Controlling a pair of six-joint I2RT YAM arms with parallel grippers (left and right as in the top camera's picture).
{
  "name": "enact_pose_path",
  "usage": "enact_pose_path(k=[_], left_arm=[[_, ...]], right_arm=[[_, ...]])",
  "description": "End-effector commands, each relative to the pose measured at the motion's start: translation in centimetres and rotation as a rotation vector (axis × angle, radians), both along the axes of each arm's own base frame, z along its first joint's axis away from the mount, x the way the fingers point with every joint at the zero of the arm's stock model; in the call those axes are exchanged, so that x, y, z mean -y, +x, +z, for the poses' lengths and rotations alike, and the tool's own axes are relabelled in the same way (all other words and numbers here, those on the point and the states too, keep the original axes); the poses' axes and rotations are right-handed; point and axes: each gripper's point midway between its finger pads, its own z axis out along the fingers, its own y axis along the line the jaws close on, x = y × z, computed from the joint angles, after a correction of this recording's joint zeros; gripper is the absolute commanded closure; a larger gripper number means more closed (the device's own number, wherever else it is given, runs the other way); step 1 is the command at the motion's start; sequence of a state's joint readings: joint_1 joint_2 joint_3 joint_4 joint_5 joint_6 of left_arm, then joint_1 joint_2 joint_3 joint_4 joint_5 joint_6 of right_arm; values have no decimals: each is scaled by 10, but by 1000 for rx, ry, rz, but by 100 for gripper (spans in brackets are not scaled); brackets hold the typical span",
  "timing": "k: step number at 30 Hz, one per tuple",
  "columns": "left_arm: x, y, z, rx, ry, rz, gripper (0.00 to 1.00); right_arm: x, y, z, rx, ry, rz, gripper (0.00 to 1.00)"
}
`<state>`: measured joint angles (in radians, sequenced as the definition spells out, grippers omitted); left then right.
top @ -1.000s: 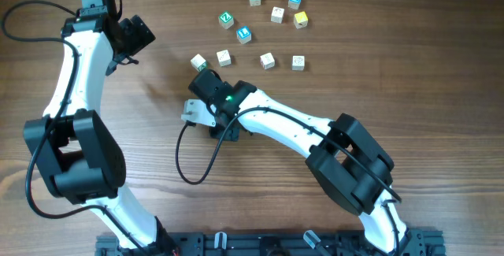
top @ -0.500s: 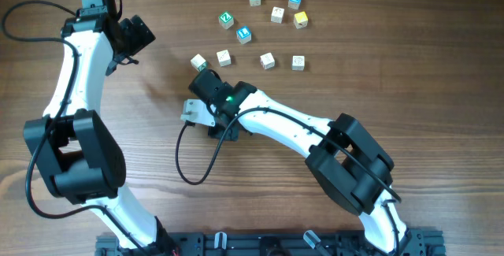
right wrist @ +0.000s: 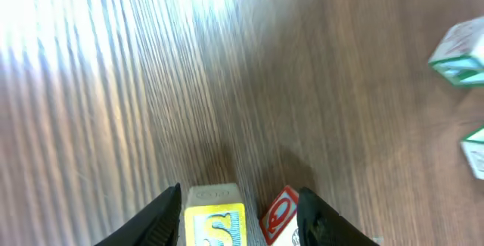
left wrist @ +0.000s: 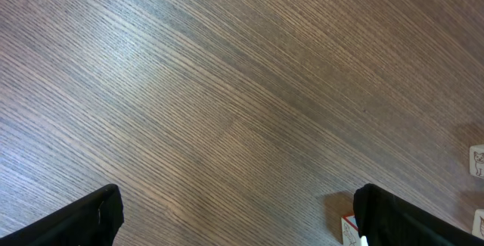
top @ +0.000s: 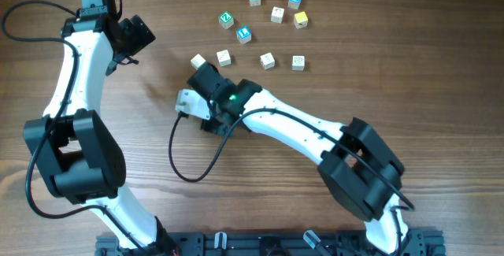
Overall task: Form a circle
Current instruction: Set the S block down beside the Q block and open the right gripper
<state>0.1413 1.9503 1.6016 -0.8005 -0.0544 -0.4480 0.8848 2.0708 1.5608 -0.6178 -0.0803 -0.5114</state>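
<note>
Several small letter cubes lie at the table's far middle. A row of cream cubes (top: 268, 60) runs below a yellow one (top: 301, 20) and green and blue ones (top: 227, 20), a ragged scatter rather than a circle. My right gripper (top: 208, 73) is at the row's left end and stands open. In the right wrist view its fingers (right wrist: 162, 217) flank a yellow-faced S cube (right wrist: 215, 219) and a tilted red-bordered cube (right wrist: 278, 214), which have a gap between them. My left gripper (top: 135, 35) hangs open over bare wood at the far left, nothing between its fingers (left wrist: 83, 219).
A black cable (top: 179, 157) loops on the table below my right wrist. In the left wrist view a red-edged cube corner (left wrist: 348, 232) peeks beside the right finger, and another cube (left wrist: 476, 161) sits at the right edge. Two green-faced cubes (right wrist: 457, 53) lie far right in the right wrist view.
My right gripper's jaws have widened, and the arm has shifted slightly up and left toward the row's left end. The cubes and the left arm have not moved.
</note>
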Motion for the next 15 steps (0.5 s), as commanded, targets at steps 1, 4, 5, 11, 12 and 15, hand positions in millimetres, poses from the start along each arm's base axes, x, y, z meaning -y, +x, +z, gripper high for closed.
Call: enact_pose_path(k=[1,4,5,11,12,15], left_arm=[[0,1,1,5,-4,9,0],[0,1,1,5,-4,9,0],[0,1,1,5,-4,9,0],[0,1,1,5,-4,9,0],[0,1,1,5,-4,9,0],[0,1,1,5,-4,9,0]], right_arm=[[-10,-5,29,-22,95,-54,50],[-10,-4,40,-28,125,-96,50],[-10,-3,47,-30,142,-119,50],[-5,-3,76,-84,223,-246,54],[-7,-8,76,-110,232,-228,61],[-13,-26,75,-203,254,-171,96]])
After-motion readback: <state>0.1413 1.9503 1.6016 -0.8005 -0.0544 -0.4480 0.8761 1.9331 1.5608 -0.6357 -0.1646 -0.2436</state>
